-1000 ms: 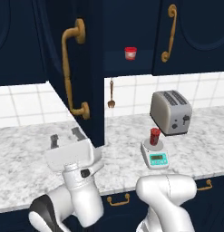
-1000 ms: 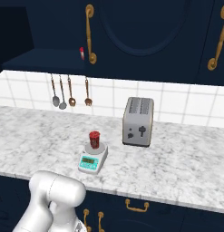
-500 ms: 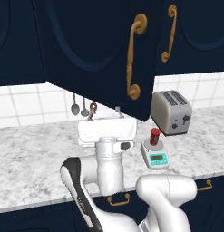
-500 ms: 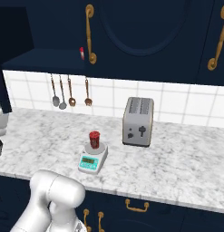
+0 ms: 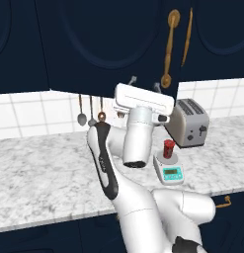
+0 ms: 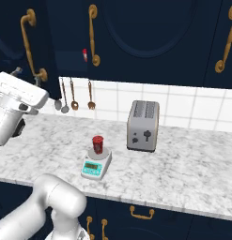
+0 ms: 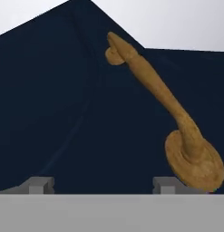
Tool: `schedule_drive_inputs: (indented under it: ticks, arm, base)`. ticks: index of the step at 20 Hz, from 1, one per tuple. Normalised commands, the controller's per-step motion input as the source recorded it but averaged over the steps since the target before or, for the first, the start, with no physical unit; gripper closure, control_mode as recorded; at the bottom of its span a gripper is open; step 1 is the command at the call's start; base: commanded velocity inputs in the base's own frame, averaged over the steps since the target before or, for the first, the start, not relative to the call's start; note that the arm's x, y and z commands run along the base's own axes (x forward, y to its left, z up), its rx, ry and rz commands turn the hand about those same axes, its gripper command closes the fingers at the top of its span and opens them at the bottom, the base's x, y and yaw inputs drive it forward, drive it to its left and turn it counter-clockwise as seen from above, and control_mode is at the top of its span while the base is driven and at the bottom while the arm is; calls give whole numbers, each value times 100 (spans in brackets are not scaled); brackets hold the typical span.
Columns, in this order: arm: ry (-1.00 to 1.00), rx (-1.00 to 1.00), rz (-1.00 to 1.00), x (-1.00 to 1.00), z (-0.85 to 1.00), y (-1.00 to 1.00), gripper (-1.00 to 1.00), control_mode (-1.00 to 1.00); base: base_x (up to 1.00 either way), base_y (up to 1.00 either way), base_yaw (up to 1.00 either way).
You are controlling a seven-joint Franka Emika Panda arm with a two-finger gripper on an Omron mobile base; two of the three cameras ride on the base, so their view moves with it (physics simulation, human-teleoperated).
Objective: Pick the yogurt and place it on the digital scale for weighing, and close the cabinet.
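Observation:
The dark-red yogurt stands upright on the round platter of the white digital scale, on the marble counter. My gripper is raised well above the counter, left of the scale, and is open with nothing between its fingers. It points at the navy cabinet door, close to the door's lower edge. The door's curved brass handle is just to the right of the fingertips in the hand view. The door stands partly swung out from the cabinet front.
A silver toaster stands behind the scale to its right. Utensils hang on the tiled wall. A small red-lidded cup shows in the cabinet gap. Navy drawers with brass pulls run below the counter.
The hand has risen from the counter and swung right, and the cabinet door has swung right with it towards the cabinet front. Yogurt and scale have not moved.

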Motion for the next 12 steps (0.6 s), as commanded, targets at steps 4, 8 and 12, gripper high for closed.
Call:
schedule_drive_inputs:
  ticks: [4,8,12]
  arm:
    - [30,2,1,80,84,-11,-100,-100]
    - [38,-3,0,100,32,0,-100,-100]
    - [25,0,0,99,9,0,-100,-100]
  base:
    - [0,0,0]
    - [0,0,0]
    - [0,0,0]
